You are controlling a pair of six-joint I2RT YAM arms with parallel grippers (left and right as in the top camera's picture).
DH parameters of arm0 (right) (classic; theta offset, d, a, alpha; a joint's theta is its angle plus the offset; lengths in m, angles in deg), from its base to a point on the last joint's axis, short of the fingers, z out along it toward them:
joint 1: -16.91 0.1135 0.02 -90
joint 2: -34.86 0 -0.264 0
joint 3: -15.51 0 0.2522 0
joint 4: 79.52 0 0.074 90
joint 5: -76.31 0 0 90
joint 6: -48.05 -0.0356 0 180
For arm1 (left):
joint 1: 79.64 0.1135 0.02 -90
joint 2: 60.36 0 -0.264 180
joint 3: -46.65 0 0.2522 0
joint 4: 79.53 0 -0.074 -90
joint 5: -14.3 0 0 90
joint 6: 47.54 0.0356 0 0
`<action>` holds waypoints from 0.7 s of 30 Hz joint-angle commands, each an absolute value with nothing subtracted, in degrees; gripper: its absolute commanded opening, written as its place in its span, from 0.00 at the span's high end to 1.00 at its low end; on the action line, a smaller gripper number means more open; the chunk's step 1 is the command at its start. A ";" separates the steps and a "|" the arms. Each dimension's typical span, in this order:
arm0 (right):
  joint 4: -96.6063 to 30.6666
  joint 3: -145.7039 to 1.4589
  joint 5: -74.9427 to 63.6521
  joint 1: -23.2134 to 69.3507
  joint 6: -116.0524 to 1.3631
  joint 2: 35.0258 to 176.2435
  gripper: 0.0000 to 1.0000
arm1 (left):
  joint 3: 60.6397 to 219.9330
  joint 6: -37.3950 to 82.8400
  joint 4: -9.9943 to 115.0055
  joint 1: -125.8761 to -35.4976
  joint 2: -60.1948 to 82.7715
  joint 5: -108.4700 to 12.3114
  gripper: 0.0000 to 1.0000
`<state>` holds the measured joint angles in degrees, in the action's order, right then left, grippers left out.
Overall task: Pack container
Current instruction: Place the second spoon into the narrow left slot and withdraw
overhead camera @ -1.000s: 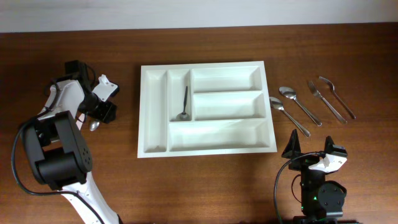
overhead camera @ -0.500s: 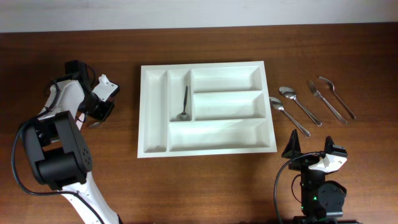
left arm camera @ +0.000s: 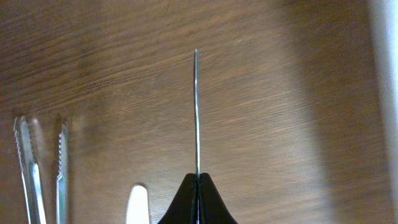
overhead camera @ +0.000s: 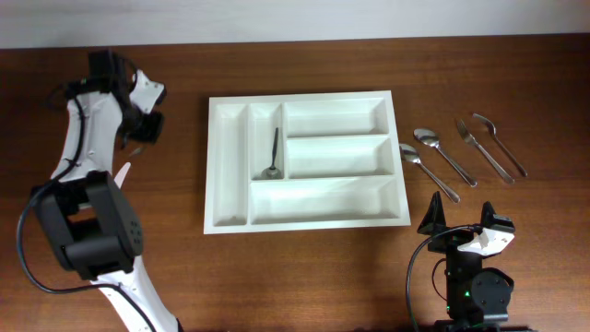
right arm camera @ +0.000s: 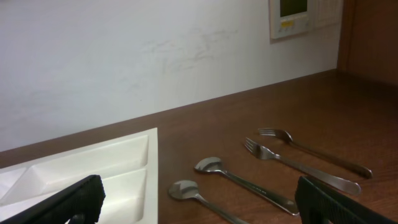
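The container [overhead camera: 214, 166] is a large white tray at the table's middle, with one small spoon [overhead camera: 273, 155] in its second narrow compartment. My left gripper [overhead camera: 140, 127] hovers left of the tray's far corner. In the left wrist view it [left arm camera: 198, 180] is shut on a thin metal utensil [left arm camera: 196, 112], seen edge-on and pointing away above the wood. My right gripper [overhead camera: 461, 226] stands open near the front edge, right of the tray. Its fingers [right arm camera: 78, 196] frame the tray's corner [right arm camera: 93, 155] and a spoon [right arm camera: 186, 190].
Two spoons [overhead camera: 427, 171] [overhead camera: 444, 155] and two forks [overhead camera: 475, 148] [overhead camera: 502, 145] lie right of the tray. Two serrated metal pieces [left arm camera: 25, 168] [left arm camera: 61, 168] and a white blade-like piece [left arm camera: 138, 202] lie under the left gripper. A pale sliver [overhead camera: 122, 172] shows beside the left arm.
The left gripper shut on the thin utensil near the table, then rose and swung toward the far edge with it. The right arm stayed still.
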<state>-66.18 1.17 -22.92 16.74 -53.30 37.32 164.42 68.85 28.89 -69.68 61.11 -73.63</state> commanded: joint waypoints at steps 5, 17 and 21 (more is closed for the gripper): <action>-66.36 1.44 -23.84 16.85 -52.73 36.88 0.01 | 172.22 39.78 23.80 -81.20 56.63 -72.84 0.98; -66.36 1.44 -23.84 16.85 -52.73 36.88 0.01 | 170.51 15.83 22.83 -99.06 56.96 -74.72 0.98; -66.36 1.44 -23.84 16.85 -52.73 36.88 0.01 | 168.48 14.65 23.27 -100.28 57.42 -75.20 0.98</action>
